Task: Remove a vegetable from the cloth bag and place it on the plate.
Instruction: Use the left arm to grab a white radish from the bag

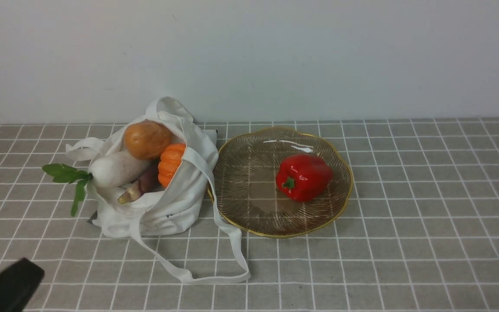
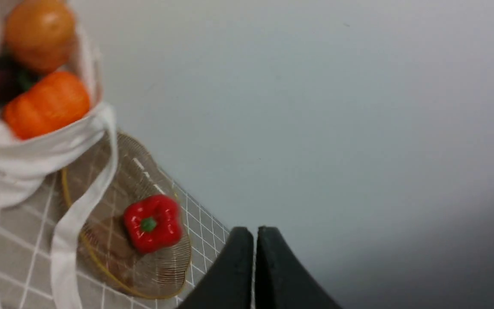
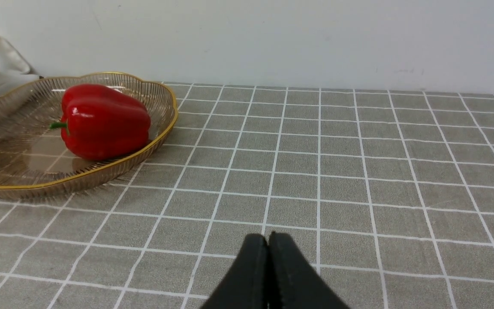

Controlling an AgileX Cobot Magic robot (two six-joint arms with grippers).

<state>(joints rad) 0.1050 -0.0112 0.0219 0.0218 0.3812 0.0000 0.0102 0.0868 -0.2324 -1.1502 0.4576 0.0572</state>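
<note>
On the left of the checked cloth (image 1: 405,216) I see the bag (image 1: 163,208) slumped open, its mouth facing me, just beside the plate (image 1: 249,223). The radish (image 1: 115,169) lies in that mouth at the left edge, with its leaves (image 1: 69,175) hanging out over the cloth. A potato (image 1: 147,139) rests against its far side, a pumpkin (image 1: 170,164) sits to its right, and a purple root (image 1: 141,187) lies along its near side, touching it. One strap (image 1: 197,273) loops across the cloth in front of the bag and passes the plate's near left rim. A red pepper (image 1: 303,177) sits on the plate, right of its middle.

From the front, my left gripper (image 2: 254,231) shows only as a dark tip at the near left corner, well apart from the bag. Its own camera is tilted and looks mostly at the wall (image 2: 315,107), with its fingers pressed together on nothing. My right gripper (image 3: 268,238) shows only in its own camera, pointed along the bare cloth to the right of the plate, fingers together and holding nothing
</note>
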